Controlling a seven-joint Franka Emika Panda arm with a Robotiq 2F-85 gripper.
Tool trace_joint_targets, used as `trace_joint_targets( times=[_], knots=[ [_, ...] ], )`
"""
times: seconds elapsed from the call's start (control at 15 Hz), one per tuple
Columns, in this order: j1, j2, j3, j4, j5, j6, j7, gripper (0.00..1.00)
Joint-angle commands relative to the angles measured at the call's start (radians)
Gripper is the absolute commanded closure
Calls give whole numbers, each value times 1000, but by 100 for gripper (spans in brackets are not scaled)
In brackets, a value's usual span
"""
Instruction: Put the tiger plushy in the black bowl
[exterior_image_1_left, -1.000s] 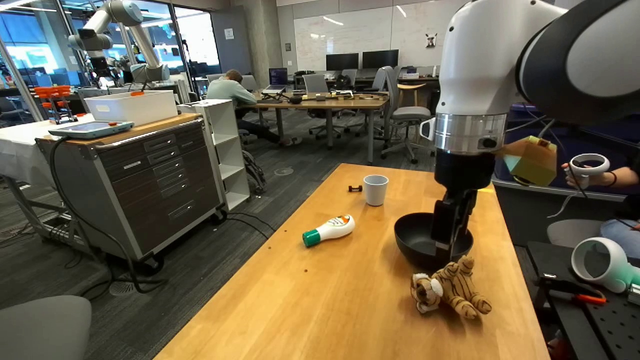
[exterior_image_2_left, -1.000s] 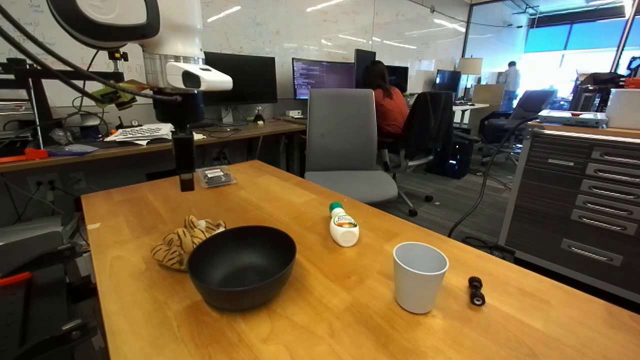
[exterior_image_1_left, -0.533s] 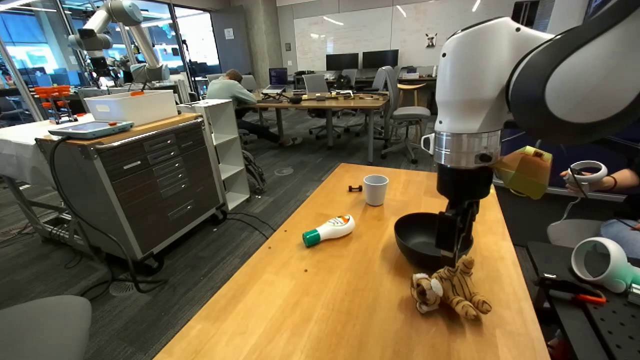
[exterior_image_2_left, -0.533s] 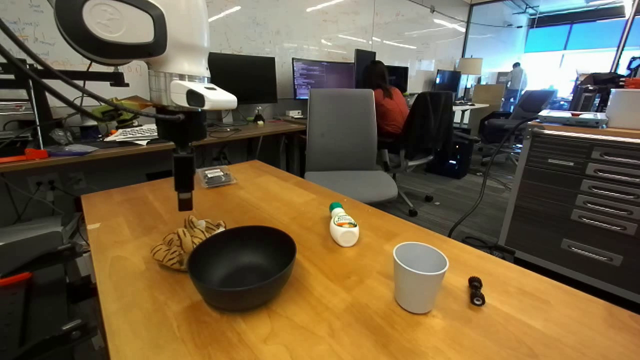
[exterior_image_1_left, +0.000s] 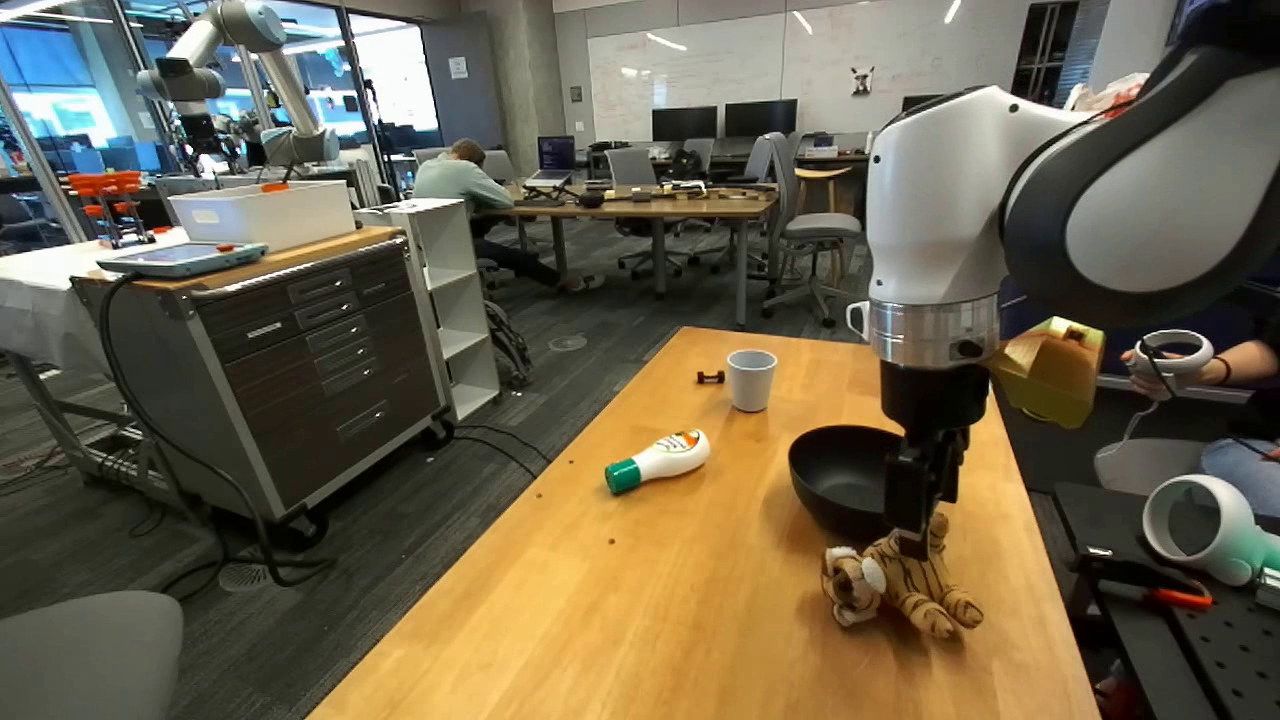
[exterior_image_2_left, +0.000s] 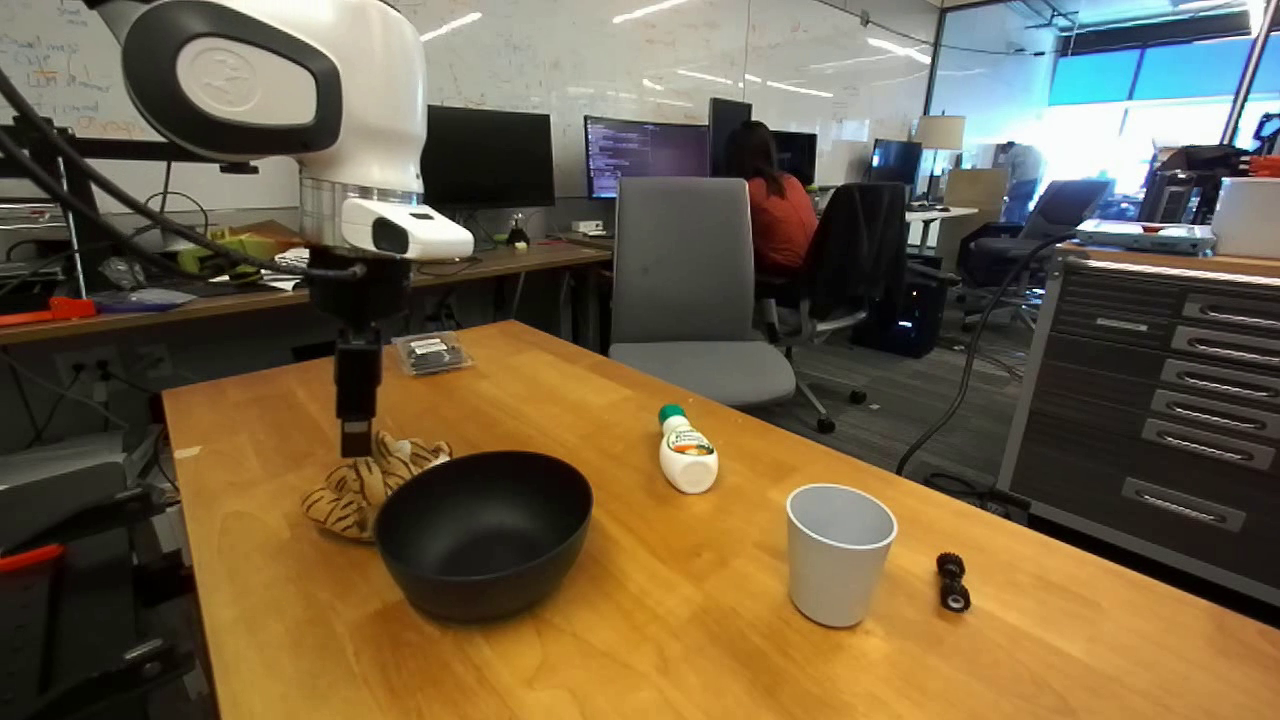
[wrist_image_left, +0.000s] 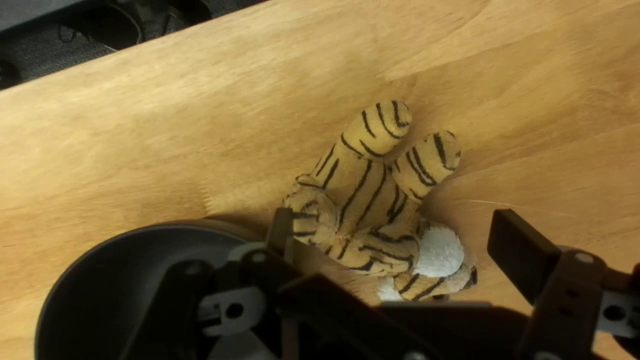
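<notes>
The tan tiger plushy (exterior_image_1_left: 912, 590) with dark stripes lies on the wooden table right beside the black bowl (exterior_image_1_left: 835, 480). In an exterior view the plushy (exterior_image_2_left: 345, 492) is partly hidden behind the bowl (exterior_image_2_left: 485, 575). My gripper (exterior_image_1_left: 926, 528) points down just above the plushy, and it shows there also in an exterior view (exterior_image_2_left: 356, 440). In the wrist view my gripper (wrist_image_left: 396, 225) is open, with the plushy (wrist_image_left: 367, 195) lying between and beyond its fingers. The left finger there is close to the bowl's (wrist_image_left: 135, 270) rim. Whether a finger touches the plushy I cannot tell.
A white bottle with a green cap (exterior_image_1_left: 660, 460) lies on the table. A light grey cup (exterior_image_2_left: 838, 565) stands beside a small dark dumbbell-shaped piece (exterior_image_2_left: 952, 582). A clear plastic box (exterior_image_2_left: 432, 353) lies near the table's far edge. The table edge runs near the plushy.
My gripper has moved down from above the bowl's side to just over the plushy. It stays open. The plushy and the bowl have not moved.
</notes>
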Motion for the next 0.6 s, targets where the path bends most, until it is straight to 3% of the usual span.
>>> trace_joint_targets(
  times=[0.0, 0.13, 0.2, 0.33, 0.4, 0.53],
  knots=[
    [2, 20, -9, 4, -16, 36, 9, 0],
    [2, 27, -11, 5, -15, 47, 10, 0],
    [2, 29, -12, 6, -17, 51, 11, 5],
    [2, 33, -14, 6, -15, 54, 9, 29],
    [2, 33, -14, 6, -15, 56, 8, 30],
    [3, 33, -16, 6, -15, 58, 8, 46]
  ],
)
